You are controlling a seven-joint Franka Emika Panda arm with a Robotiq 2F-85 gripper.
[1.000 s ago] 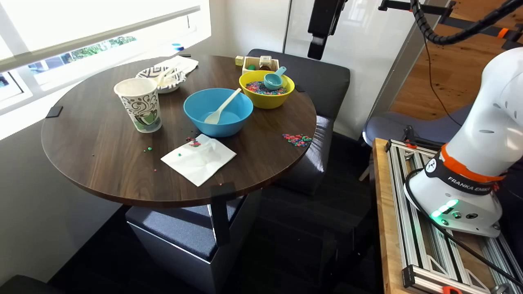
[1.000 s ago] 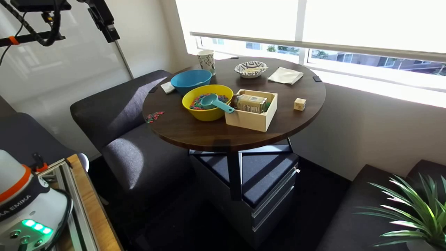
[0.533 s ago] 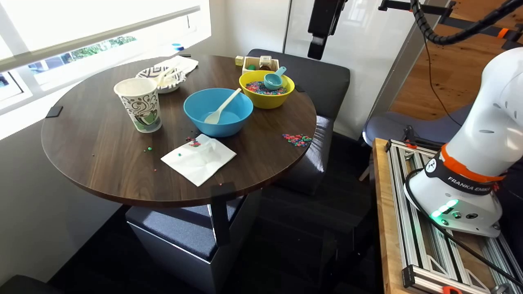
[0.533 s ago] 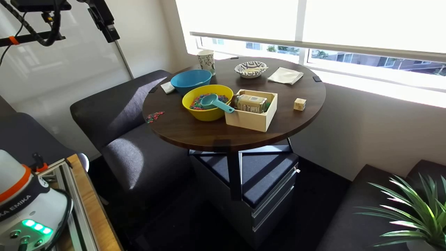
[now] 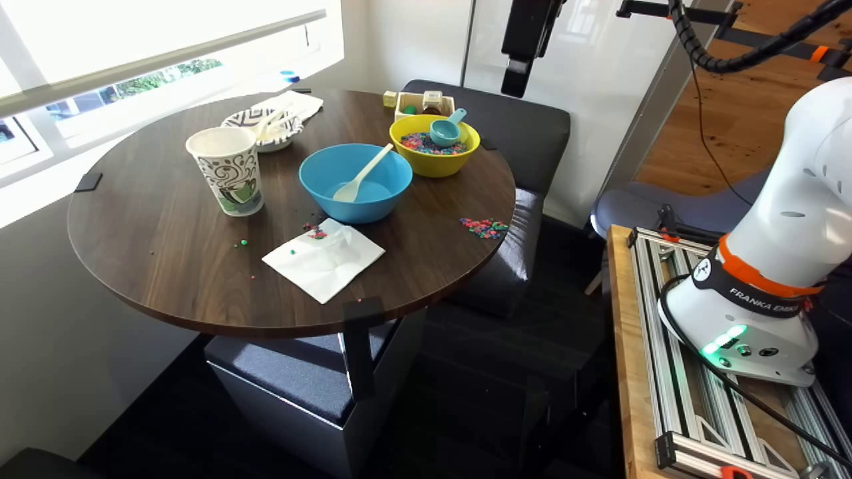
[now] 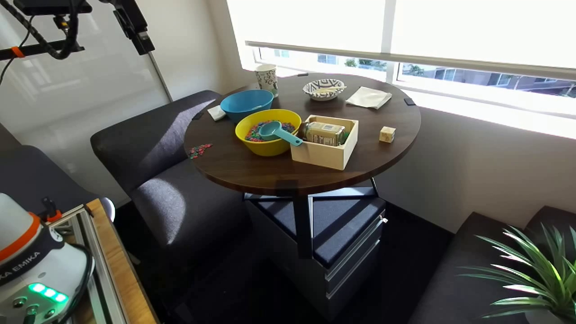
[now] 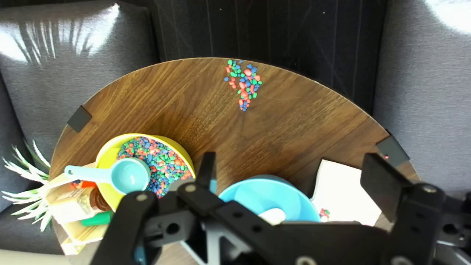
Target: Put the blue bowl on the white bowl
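The blue bowl [image 5: 326, 189] stands upright on the round table with a white spoon [image 5: 363, 174] in it; it also shows in an exterior view [image 6: 245, 105]. In the wrist view the blue bowl [image 7: 279, 193] is partly covered by the gripper body. The white bowl [image 5: 288, 138], with a dark zigzag pattern, stands behind the cup and holds pale utensils; it also shows in an exterior view [image 6: 315, 93]. It is out of view in the wrist view. My gripper [image 7: 290, 158] is open and empty, high above the table; part of it shows in both exterior views [image 5: 518, 70] [image 6: 143, 42].
A tall patterned cup [image 5: 229, 176] stands near both bowls. A yellow bowl [image 5: 432, 163] with colored pebbles and a scoop adjoins the blue bowl. A wooden box [image 6: 324, 155] holds a jar. White napkins [image 5: 326, 263] [image 6: 369, 97], a small block [image 6: 387, 135] and loose pebbles [image 5: 484, 228] lie on the table.
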